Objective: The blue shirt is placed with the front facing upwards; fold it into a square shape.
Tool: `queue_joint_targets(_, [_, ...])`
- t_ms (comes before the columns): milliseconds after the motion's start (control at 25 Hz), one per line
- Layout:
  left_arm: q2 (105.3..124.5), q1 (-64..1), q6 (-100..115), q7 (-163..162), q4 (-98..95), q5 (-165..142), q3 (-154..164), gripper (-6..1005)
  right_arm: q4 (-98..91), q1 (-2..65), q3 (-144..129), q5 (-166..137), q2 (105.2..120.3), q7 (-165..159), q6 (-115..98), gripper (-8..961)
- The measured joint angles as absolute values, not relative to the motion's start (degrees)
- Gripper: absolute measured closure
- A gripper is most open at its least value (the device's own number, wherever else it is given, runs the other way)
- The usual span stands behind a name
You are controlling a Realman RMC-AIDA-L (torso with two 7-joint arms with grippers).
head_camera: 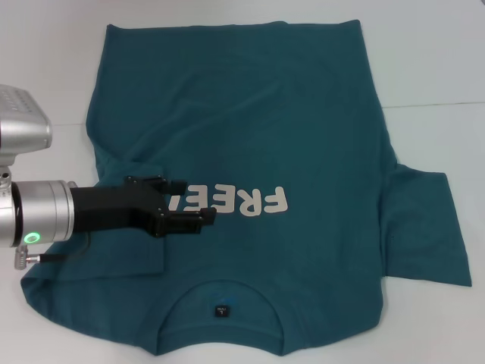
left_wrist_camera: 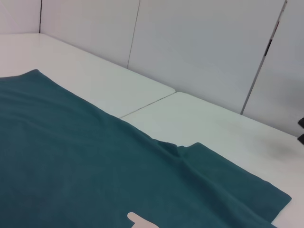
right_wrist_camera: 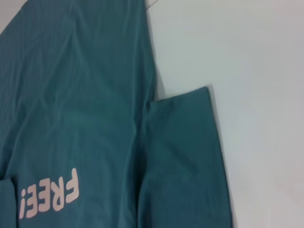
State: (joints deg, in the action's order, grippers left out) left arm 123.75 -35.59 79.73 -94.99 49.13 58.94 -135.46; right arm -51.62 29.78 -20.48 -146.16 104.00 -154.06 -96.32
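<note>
The blue shirt [head_camera: 258, 136] lies front up on the white table [head_camera: 432, 61], collar toward the robot at 6 o'clock, hem at 12. Its left sleeve is already folded in over the body; the right sleeve [head_camera: 424, 227] lies spread out flat at 3 o'clock. The left gripper [head_camera: 188, 203] hovers over the folded sleeve at 9 o'clock beside the "FREE!" lettering [head_camera: 242, 202], fingers widely parted and holding nothing. The right gripper's fingertips just show at the right edge of the left wrist view.

Risk: as it lifts away, a finger could snag the cloth and undo the fold.

Only the head view shows the collar tag [head_camera: 220, 310]; the left wrist view alone shows the wall panels [left_wrist_camera: 199, 42].
</note>
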Motion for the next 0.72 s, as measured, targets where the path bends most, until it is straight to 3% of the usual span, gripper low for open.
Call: queue_joint_targets(720, [123.77, -36.0, 79.6, -94.6, 48.7, 58.5, -135.2, 152, -40.0, 32.3, -25.0, -145.8, 105.64, -152.4, -85.8, 42])
